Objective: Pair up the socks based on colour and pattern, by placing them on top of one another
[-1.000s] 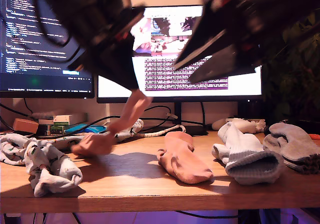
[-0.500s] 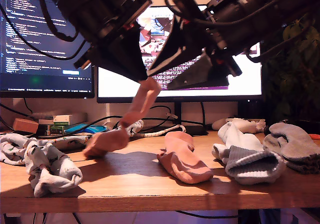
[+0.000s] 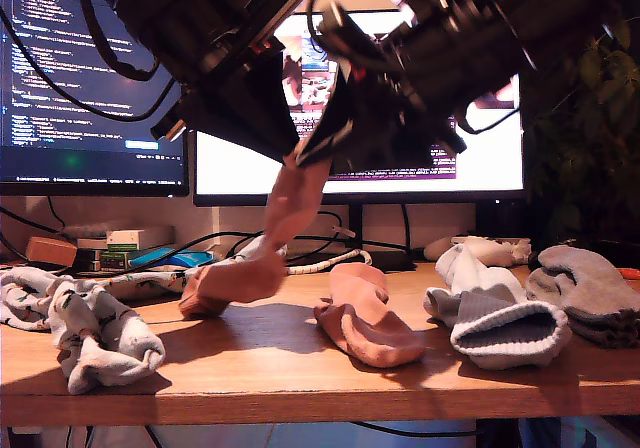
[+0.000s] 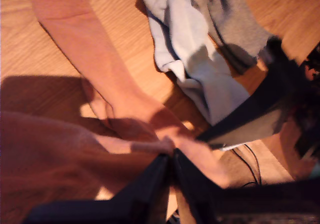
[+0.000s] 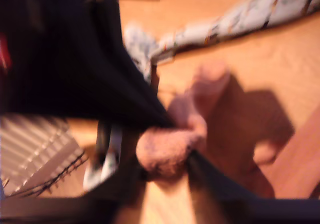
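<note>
a wooden desk (image 3: 300,368) carries several socks, with two lit monitors (image 3: 90,78) standing behind it at the far edge.

two dark robot arms meet above the middle of the desk. my first pincer (image 4: 170,161) is closed on one end of a salmon-pink sock (image 3: 270,238), its two dark fingers (image 4: 150,179) pressed together around the fabric. my second pincer (image 5: 167,144) grips a bunched end of pink fabric between its fingers; this view is blurred, and i cannot tell for certain whether it is the same end. in the exterior view the two pincers come together at the top of that sock, which hangs down at a slant, its lower end resting on the desk left of centre.

a second salmon-pink sock (image 3: 365,318) lies flat on the desk just right of centre in the exterior view, near the hanging one but apart from it.

further to the exterior view's right lies a light blue ribbed sock (image 3: 500,323), its open cuff facing the near edge. beside it, at the far right of that view, sits a grey sock (image 3: 590,288), touching or almost touching the blue one.

at the exterior view's left lies a crumpled pale printed sock (image 3: 100,333), and another printed sock (image 5: 250,19) stretches out behind it.

cables (image 3: 320,248) run along the back of the desk.
</note>
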